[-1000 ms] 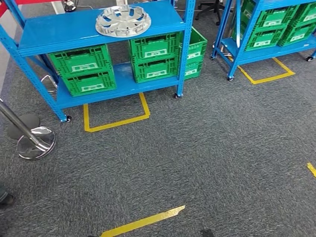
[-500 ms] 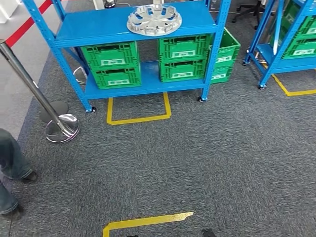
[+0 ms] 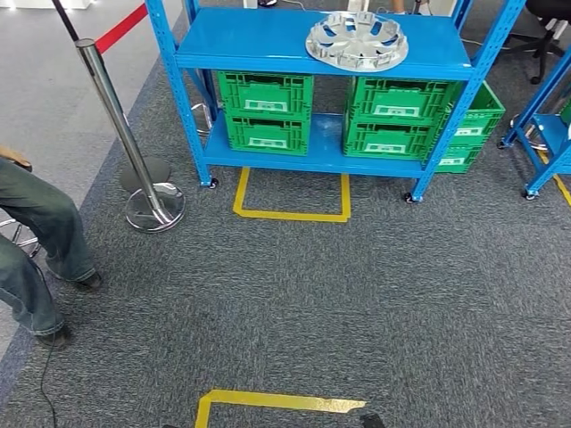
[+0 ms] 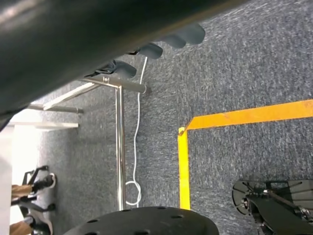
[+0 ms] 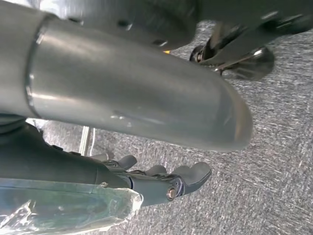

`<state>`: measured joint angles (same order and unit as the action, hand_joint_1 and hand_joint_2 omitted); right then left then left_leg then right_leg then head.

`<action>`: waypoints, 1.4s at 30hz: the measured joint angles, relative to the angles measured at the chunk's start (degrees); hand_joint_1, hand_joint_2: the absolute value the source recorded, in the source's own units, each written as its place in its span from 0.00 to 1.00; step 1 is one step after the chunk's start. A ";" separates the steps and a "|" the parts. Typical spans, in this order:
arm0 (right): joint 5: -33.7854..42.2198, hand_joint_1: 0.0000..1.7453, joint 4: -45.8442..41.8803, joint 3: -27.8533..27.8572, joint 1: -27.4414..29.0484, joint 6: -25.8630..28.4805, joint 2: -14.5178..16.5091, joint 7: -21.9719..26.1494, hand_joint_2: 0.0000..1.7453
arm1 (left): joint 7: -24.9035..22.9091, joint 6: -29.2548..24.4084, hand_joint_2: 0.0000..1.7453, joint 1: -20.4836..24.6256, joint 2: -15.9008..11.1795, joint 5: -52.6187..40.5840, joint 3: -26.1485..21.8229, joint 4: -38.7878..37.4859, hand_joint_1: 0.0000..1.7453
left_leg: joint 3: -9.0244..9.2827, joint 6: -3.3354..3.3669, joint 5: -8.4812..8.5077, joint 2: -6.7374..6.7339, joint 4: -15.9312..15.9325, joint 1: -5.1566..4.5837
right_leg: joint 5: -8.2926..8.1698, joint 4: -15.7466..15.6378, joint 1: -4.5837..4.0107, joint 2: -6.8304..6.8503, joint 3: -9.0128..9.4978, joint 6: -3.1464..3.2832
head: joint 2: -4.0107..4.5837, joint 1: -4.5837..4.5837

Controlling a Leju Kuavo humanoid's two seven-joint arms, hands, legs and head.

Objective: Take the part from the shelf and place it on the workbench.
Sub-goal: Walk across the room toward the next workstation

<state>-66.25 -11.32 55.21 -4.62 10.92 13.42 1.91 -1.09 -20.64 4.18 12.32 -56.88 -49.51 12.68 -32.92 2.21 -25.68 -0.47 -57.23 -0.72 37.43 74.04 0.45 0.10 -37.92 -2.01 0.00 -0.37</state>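
You're on the approach: the part (image 3: 357,40) sits on the shelf (image 3: 256,45), far beyond both hands. Left hand (image 4: 162,46) and right hand (image 5: 166,178) hang empty, fingers loose. Walk closer, then reach.

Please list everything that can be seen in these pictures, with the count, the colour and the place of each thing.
part: one, silver round wheel cover, on the top board of the shelf.
shelf: one, blue, on small wheels, ahead on the grey carpet.
crates: four green under the top board, two more green behind the right post.
second rack: blue, at the far right.
floor tape: yellow, before the shelf and near the robot.
barrier post: one, chrome, with a red belt, left.
person's legs: blue jeans, far left.
left hand: dark fingers above the carpet.
right hand: grey, holding nothing.
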 joint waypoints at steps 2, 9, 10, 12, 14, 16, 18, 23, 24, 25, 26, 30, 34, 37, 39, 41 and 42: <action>-0.03 0.00 -0.01 0.05 0.07 -0.02 -0.04 0.10 0.00 | 0.00 -0.01 0.00 -0.06 -0.04 -0.01 0.00 0.00 0.00 | 0.28 -0.16 -0.18 0.68 -0.07 0.03 | -3.27 -2.68 0.16 -0.02 0.39 -0.12 | 0.00 0.00; 1.04 0.00 -0.02 0.63 -0.14 0.44 -0.13 1.83 0.00 | 0.57 0.07 0.00 -0.05 -0.23 0.06 -0.02 0.00 0.00 | 0.32 -0.17 -0.82 1.25 -0.86 -0.26 | -8.99 -15.57 0.33 -0.30 6.00 0.37 | 0.00 -0.13; 1.19 0.00 -0.02 0.73 -0.11 0.49 -0.13 2.10 0.00 | 0.70 0.07 0.00 -0.07 -0.26 0.07 -0.02 0.00 0.00 | 0.38 0.18 -0.73 1.25 -0.80 -0.26 | -8.98 -15.57 0.26 -0.32 6.02 0.39 | 0.00 -0.14; 1.42 0.00 -0.02 0.86 -0.17 0.54 -0.13 2.62 0.00 | 0.91 0.07 0.00 -0.05 -0.27 0.07 -0.02 0.00 0.00 | 0.49 0.30 -0.72 1.25 -0.66 -0.23 | -8.89 -15.57 0.14 -0.34 6.06 0.54 | 0.00 -0.15; 1.55 0.00 -0.02 0.92 -0.22 0.63 -0.13 2.97 0.00 | 0.99 0.07 0.00 -0.05 -0.28 0.07 -0.02 0.00 0.00 | 0.59 0.28 -0.70 1.25 -0.51 -0.17 | -8.77 -15.56 0.04 -0.32 6.13 0.75 | 0.00 -0.14; 1.72 0.00 -0.02 1.09 -0.23 0.76 -0.13 3.42 0.00 | 1.01 0.07 0.00 -0.07 -0.28 0.07 -0.02 0.00 0.00 | 0.64 0.10 -0.69 1.25 -0.41 -0.10 | -8.71 -15.54 -0.08 -0.30 6.16 0.98 | 0.00 -0.13; 1.85 0.00 -0.02 1.30 -0.24 0.83 -0.13 3.87 0.00 | 1.01 0.07 0.00 -0.08 -0.27 0.06 -0.02 0.00 0.00 | 0.66 -0.69 -0.70 1.25 -0.34 0.03 | -8.66 -15.51 -0.20 -0.30 6.16 1.20 | 0.00 -0.13; 1.93 0.00 -0.02 1.64 -0.24 0.85 -0.13 4.08 0.00 | 1.01 0.07 0.00 -0.08 -0.24 0.05 -0.02 0.00 0.00 | 0.66 -1.97 -0.79 1.25 -0.27 0.23 | -8.61 -15.48 -0.32 -0.29 6.17 1.30 | 0.00 -0.10; 1.95 0.00 -0.02 1.70 -0.24 0.85 -0.13 4.08 0.00 | 1.01 0.07 0.00 -0.08 -0.24 0.05 -0.02 0.00 0.00 | 0.66 -2.02 -0.81 1.25 -0.27 0.22 | -8.61 -15.48 -0.30 -0.29 6.18 1.30 | 0.00 -0.10; 1.96 0.00 -0.02 1.73 -0.24 0.86 -0.13 4.08 0.00 | 1.01 0.07 0.00 -0.08 -0.24 0.05 -0.02 0.00 0.00 | 0.65 -2.05 -0.83 1.25 -0.27 0.21 | -8.61 -15.49 -0.29 -0.29 6.19 1.30 | 0.00 -0.10; 1.97 0.00 -0.02 1.75 -0.24 0.86 -0.13 4.08 0.00 | 1.01 0.07 0.00 -0.08 -0.23 0.05 -0.02 0.00 0.00 | 0.65 -2.06 -0.83 1.25 -0.28 0.19 | -8.61 -15.49 -0.26 -0.29 6.20 1.30 | 0.00 -0.09; 1.97 0.00 -0.02 1.79 -0.24 0.86 -0.13 4.08 0.00 | 1.01 0.07 0.00 -0.08 -0.24 0.05 -0.02 0.00 0.00 | 0.65 -2.04 -0.84 1.25 -0.29 0.04 | -8.62 -15.51 -0.08 -0.29 6.23 1.29 | 0.00 -0.09; 2.00 0.00 -0.02 1.81 -0.24 0.85 -0.13 4.14 0.00 | 1.01 0.07 0.00 -0.08 -0.24 0.05 -0.02 0.00 0.00 | 0.65 -2.00 -0.87 1.25 -0.30 -0.10 | -8.64 -15.53 0.07 -0.29 6.24 1.26 | 0.00 -0.09; 2.32 0.00 -0.02 1.86 -0.24 0.78 -0.13 4.50 0.00 | 1.01 0.07 0.00 -0.08 -0.23 -0.01 -0.02 0.00 0.00 | 0.65 -1.98 -0.88 1.25 -0.31 -0.13 | -8.64 -15.54 0.10 -0.29 6.24 1.24 | 0.00 -0.09; 2.66 0.00 -0.02 2.03 -0.24 0.63 -0.13 4.77 0.00 | 1.01 0.07 0.00 -0.08 -0.23 -0.04 -0.02 0.00 0.00 | 0.66 -1.97 -0.88 1.25 -0.31 -0.14 | -8.65 -15.54 0.11 -0.29 6.24 1.24 | 0.00 -0.10; 2.99 0.00 -0.02 2.24 -0.24 0.49 -0.13 4.96 0.00 | 1.06 0.07 0.00 -0.08 -0.23 -0.08 -0.02 0.00 0.00 | 0.66 -1.97 -0.88 1.25 -0.31 -0.14 | -8.65 -15.54 0.12 -0.29 6.23 1.23 | 0.00 -0.11; 3.21 0.00 -0.02 2.33 -0.24 0.47 -0.13 5.02 0.00 | 1.12 0.07 0.00 -0.08 -0.22 -0.09 -0.02 0.00 0.00 | 0.66 -1.97 -0.88 1.25 -0.31 -0.14 | -8.65 -15.54 0.12 -0.29 6.23 1.23 | 0.00 -0.11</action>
<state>-63.05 -11.34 57.54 -4.86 11.38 13.29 6.93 0.03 -20.57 4.10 12.10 -56.97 -49.53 12.68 -32.26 0.24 -26.56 0.78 -57.55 -0.86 28.78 58.50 0.57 -0.18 -31.68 -0.78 0.00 -0.48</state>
